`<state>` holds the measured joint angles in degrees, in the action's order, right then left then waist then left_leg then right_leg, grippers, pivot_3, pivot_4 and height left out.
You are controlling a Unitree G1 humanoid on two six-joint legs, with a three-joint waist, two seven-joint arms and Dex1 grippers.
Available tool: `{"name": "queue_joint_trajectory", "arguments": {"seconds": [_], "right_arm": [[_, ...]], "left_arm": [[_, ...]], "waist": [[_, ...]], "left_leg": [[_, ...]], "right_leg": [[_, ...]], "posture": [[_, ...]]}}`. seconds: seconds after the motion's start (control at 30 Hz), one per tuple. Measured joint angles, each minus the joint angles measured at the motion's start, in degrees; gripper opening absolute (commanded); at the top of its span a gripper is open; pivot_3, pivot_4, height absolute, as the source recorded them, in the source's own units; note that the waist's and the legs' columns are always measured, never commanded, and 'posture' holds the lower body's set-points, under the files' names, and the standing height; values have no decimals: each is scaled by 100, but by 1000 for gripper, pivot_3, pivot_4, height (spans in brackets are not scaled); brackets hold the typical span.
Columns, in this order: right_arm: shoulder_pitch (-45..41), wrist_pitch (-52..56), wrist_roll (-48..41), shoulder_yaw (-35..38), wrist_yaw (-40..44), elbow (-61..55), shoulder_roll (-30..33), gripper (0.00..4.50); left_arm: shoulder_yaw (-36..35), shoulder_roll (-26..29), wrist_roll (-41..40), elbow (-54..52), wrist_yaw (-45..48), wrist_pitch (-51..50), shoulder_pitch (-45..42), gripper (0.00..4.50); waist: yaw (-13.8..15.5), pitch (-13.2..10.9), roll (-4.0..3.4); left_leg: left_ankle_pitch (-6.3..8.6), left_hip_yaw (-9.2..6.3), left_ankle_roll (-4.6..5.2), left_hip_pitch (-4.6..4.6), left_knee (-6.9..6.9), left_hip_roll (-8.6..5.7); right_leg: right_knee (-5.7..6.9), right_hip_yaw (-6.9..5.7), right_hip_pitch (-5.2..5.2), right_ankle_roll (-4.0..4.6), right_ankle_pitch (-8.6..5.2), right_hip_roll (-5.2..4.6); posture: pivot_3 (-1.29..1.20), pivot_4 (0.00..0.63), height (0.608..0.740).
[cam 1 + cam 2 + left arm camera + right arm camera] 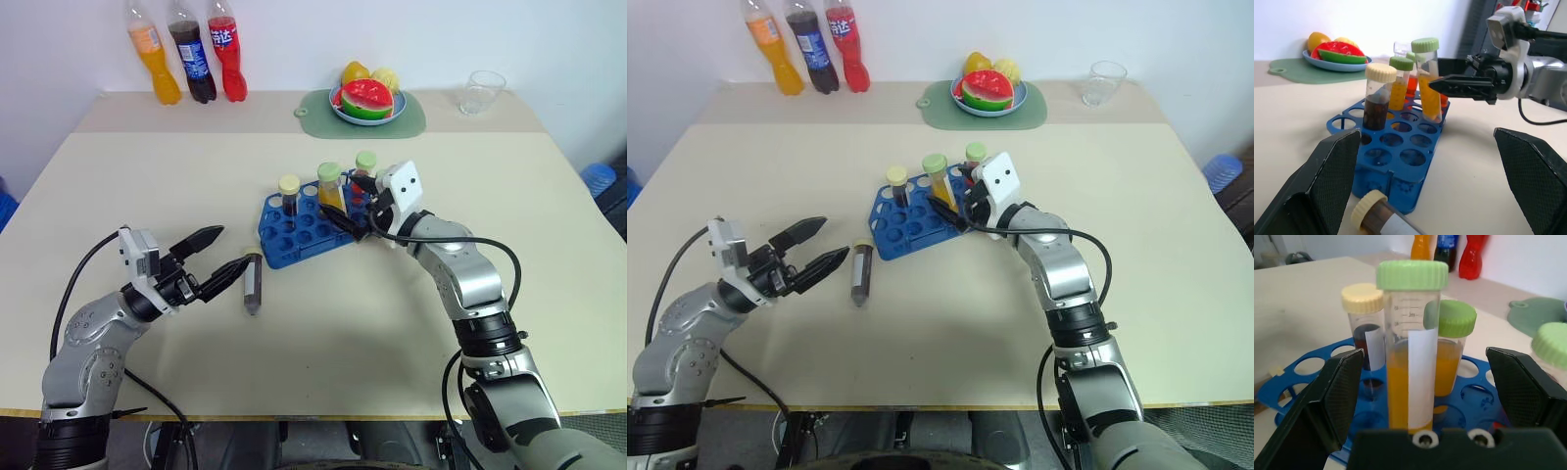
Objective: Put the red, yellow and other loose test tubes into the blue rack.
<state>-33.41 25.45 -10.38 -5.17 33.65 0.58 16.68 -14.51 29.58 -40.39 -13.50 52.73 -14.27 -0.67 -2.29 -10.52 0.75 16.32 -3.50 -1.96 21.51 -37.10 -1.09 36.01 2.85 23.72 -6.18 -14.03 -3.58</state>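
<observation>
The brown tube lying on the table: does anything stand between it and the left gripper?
Nothing visible does. The brown tube lies flat on bare table, just beyond the open left gripper, in front of the blue rack.

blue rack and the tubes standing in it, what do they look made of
The blue rack: likely moulded plastic, uniformly bright blue with a slight gloss and crisp round holes. The tubes: clear plastic or possibly glass, since the liquid shows through and printed graduations are visible. Their caps look like matte ribbed plastic.
</observation>
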Motion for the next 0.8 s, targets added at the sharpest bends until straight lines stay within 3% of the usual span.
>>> {"name": "queue_joint_trajectory", "arguments": {"seconds": [0.03,0.13,0.3,0.8], "right_arm": [[-5,47,1,0,0,16,9,4404],[-6,185,4,-3,7,36,30,3205],[-9,270,-2,-41,62,24,23,837],[202,-313,12,-48,55,31,-13,763]], "left_arm": [[0,-5,2,0,-2,1,7,4500],[0,-27,37,-2,-19,8,65,4500],[4,-38,64,-18,-48,10,107,4500],[8,-43,101,-23,-36,11,110,4500]], "waist": [[1,0,0],[-7,0,0],[-19,0,0],[-15,0,1]], "left_leg": [[0,1,0,0,0,0],[0,1,0,0,-1,0],[0,1,0,-2,0,0],[0,1,0,0,0,0]], "right_leg": [[0,0,0,0,0,-2],[0,1,0,-1,0,-2],[2,0,1,-1,0,2],[1,0,0,-1,0,1]], "posture": [[0,150,740],[0,150,740],[0,150,740],[0,150,740]]}}
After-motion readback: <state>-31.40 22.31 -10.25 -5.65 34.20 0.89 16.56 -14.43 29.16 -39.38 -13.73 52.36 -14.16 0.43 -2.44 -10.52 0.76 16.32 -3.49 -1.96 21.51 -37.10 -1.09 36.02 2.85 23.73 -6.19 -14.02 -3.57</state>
